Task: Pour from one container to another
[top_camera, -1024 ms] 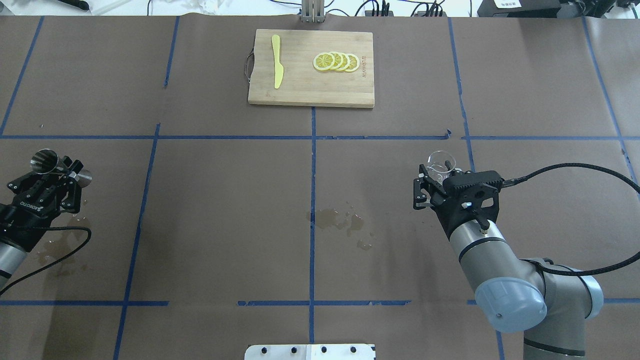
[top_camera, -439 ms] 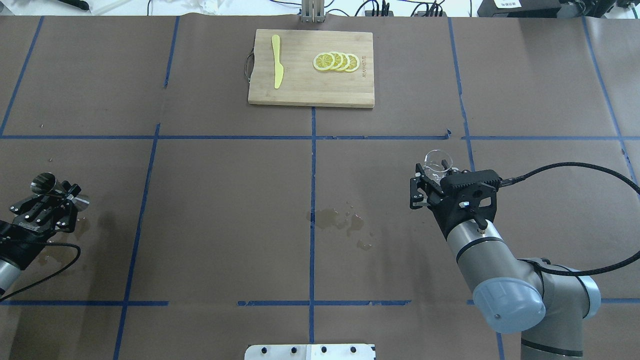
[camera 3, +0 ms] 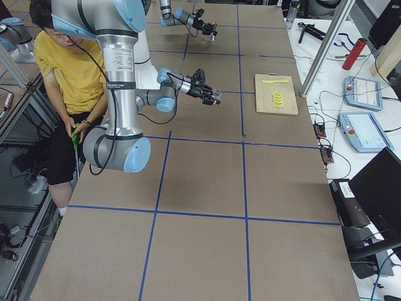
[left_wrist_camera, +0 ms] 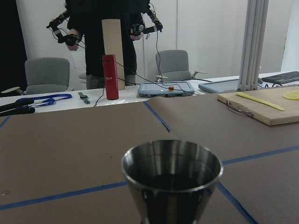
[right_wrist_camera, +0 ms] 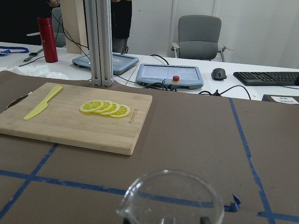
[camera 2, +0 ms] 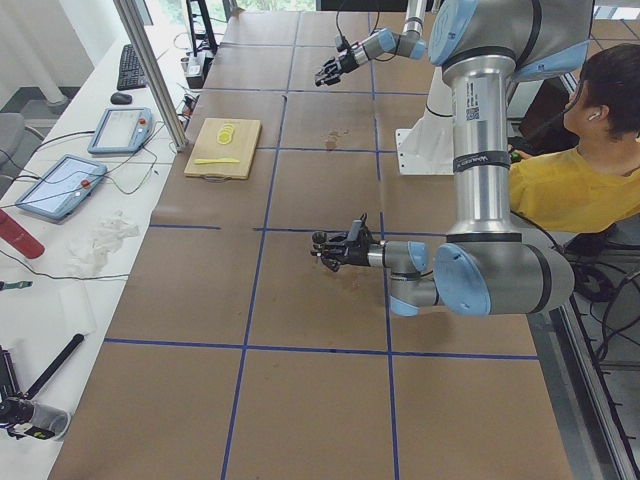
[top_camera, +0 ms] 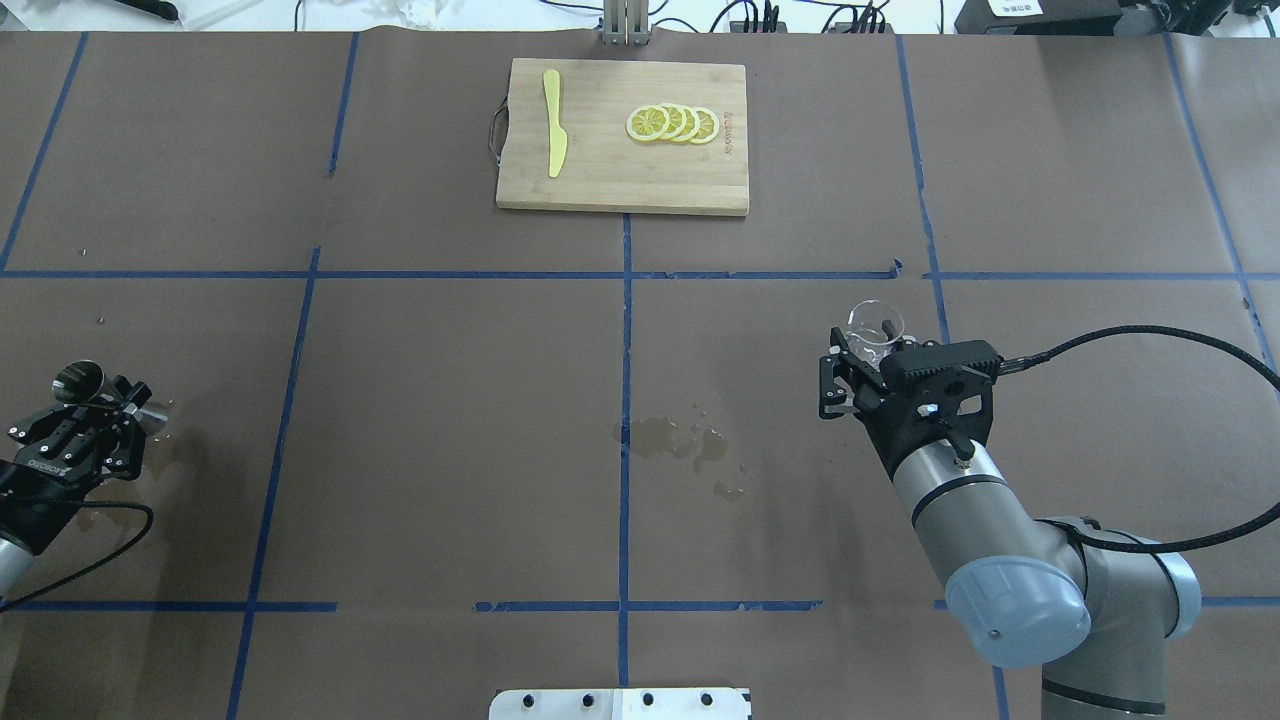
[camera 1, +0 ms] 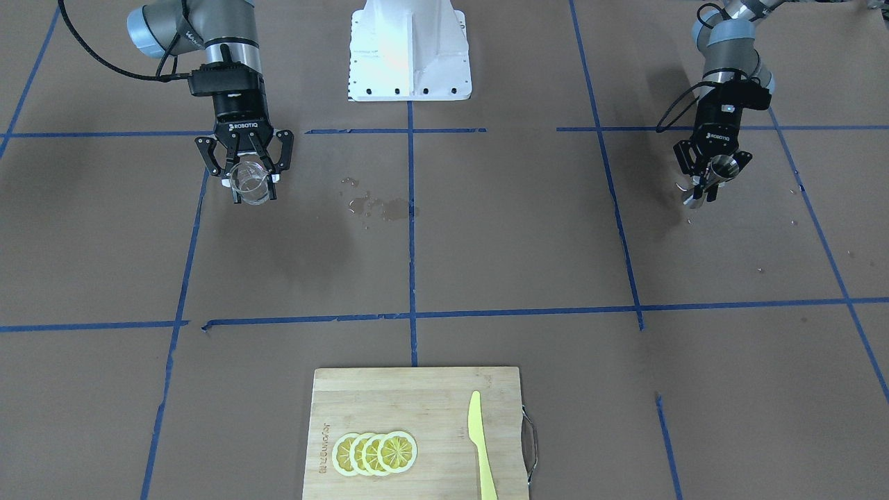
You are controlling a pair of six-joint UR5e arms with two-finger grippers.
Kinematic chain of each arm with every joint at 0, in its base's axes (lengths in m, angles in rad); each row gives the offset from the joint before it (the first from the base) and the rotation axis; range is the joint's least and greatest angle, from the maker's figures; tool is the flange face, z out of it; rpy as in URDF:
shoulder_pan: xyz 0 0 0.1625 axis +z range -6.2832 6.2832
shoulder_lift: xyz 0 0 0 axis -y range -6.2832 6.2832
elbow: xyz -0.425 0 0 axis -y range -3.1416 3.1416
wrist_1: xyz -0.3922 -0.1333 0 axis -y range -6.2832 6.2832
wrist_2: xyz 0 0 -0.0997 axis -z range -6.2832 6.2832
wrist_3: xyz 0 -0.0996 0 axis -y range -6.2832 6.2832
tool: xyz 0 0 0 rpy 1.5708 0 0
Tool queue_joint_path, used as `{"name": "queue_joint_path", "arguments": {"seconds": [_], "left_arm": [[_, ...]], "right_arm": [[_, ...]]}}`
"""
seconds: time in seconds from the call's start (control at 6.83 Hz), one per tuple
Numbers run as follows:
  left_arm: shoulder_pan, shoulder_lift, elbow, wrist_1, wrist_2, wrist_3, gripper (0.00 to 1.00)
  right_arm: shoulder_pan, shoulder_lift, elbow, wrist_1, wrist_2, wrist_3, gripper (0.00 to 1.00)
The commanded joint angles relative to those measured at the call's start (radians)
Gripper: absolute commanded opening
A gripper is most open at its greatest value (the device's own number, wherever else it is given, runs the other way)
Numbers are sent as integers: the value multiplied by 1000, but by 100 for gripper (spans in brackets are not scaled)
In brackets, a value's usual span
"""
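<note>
My L gripper (top_camera: 112, 402) pinches the shiny steel jigger (top_camera: 78, 379) at its thin middle. The jigger is at the far L side of the table (top_camera: 420, 400), low over it; I can't tell if it touches. In my L wrist view it stands straight up w/ its open top facing up, & the inside looks dark. My R gripper (top_camera: 862, 350) holds the little clear glass cup (top_camera: 877, 323) btwn its two fingers, on the R side, well apart from the jigger. The cup is upright & its spout shows on the rim in my R wrist view. A wet spot (top_camera: 680, 440) is on the table in the middle, btwn my two arms. Far across sits a wood board (top_camera: 620, 185) w/ lemon slices (top_camera: 672, 123) & a yellow knife (top_camera: 553, 135) on it.
</note>
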Motion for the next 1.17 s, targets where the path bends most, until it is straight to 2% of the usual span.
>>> {"name": "queue_joint_path", "arguments": {"seconds": [0.0, 1.02], "left_arm": [[55, 1, 2, 3, 5, -2, 0], [94, 1, 10, 2, 14, -4, 1]], "right_arm": [[-2, 0, 2, 0, -1, 0, 0], [-2, 2, 8, 0, -1, 0, 0]]}}
